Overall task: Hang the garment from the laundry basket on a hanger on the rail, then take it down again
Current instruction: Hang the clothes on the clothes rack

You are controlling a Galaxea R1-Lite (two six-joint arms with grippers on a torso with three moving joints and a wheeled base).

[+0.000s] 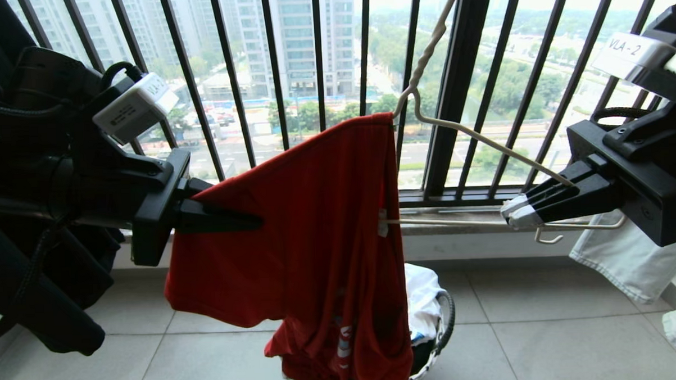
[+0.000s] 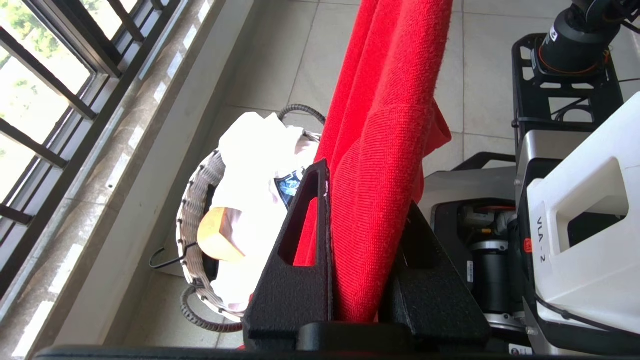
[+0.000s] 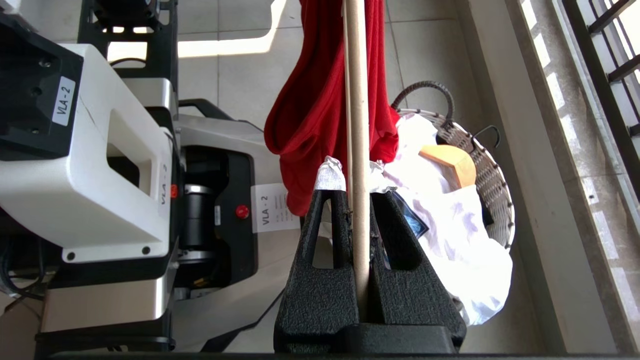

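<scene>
The left pincer point(image 1: 243, 220) is clamped on a fold of the red garment point(image 1: 317, 224), which the left wrist view shows pinched between its black fingers point(image 2: 295, 260). The right pincer point(image 1: 519, 213) is closed on the off-white hanger point(image 1: 482, 140); the right wrist view shows the rod squeezed between both fingers. The garment drapes over the hanger's left arm, above the laundry basket point(image 1: 446, 315) on the floor. Only the wrist views reveal a tan wooden hanger point(image 3: 450, 162) among the white clothing point(image 2: 250, 150) in the basket. Beyond stand window bars point(image 1: 227, 76).
</scene>
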